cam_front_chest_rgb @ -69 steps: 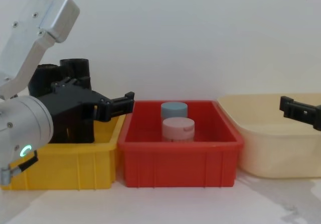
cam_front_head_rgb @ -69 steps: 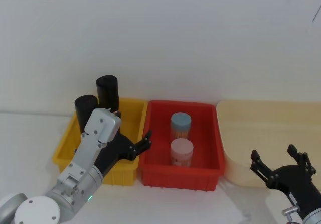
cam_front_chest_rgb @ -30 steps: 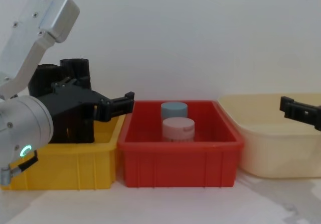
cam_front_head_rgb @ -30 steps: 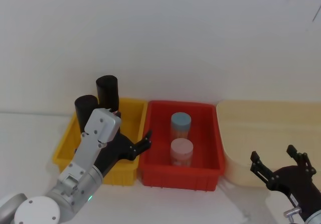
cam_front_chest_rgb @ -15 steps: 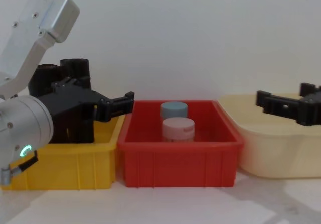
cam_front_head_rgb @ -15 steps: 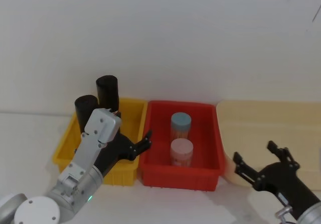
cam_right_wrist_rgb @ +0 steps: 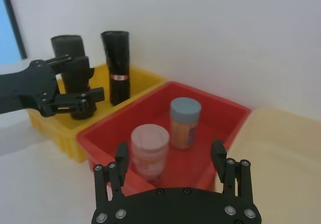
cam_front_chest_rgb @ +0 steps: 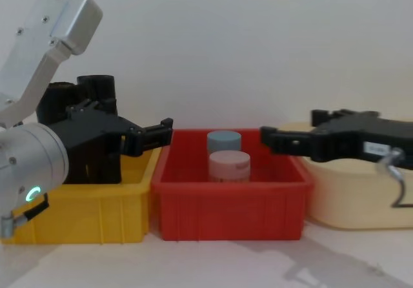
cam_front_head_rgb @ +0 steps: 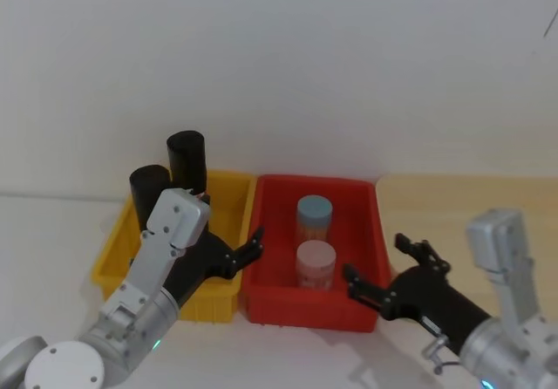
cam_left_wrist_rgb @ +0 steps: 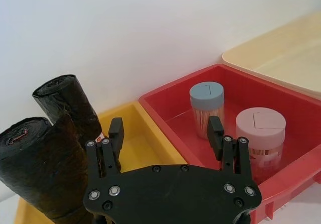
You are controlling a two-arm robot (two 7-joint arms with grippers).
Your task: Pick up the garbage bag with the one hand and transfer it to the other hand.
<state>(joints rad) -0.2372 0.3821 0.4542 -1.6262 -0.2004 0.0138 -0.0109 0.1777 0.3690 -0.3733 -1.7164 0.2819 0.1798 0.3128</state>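
Note:
The garbage bag (cam_front_head_rgb: 149, 183), a plain black roll, stands upright in the yellow bin (cam_front_head_rgb: 112, 256), beside a taller black roll (cam_front_head_rgb: 187, 159) that carries a red-and-white sticker (cam_right_wrist_rgb: 119, 77). My left gripper (cam_front_head_rgb: 245, 249) hovers open over the yellow bin, just in front of the garbage bag (cam_left_wrist_rgb: 42, 174), with its fingers pointing toward the red bin and nothing between them. My right gripper (cam_front_head_rgb: 375, 261) is open and empty above the red bin's front right corner. In the chest view the right gripper (cam_front_chest_rgb: 292, 126) faces the left gripper (cam_front_chest_rgb: 155, 136) across the red bin.
Between the other two bins, the red bin (cam_front_head_rgb: 309, 310) holds a blue-lidded jar (cam_front_head_rgb: 314, 214) and a pink-lidded jar (cam_front_head_rgb: 316, 262). A cream bin (cam_front_head_rgb: 453, 206) stands on the right. A white wall rises close behind all three bins.
My right gripper has swung left from over the cream bin to over the red bin's right front. The left gripper and both rolls have stayed put.

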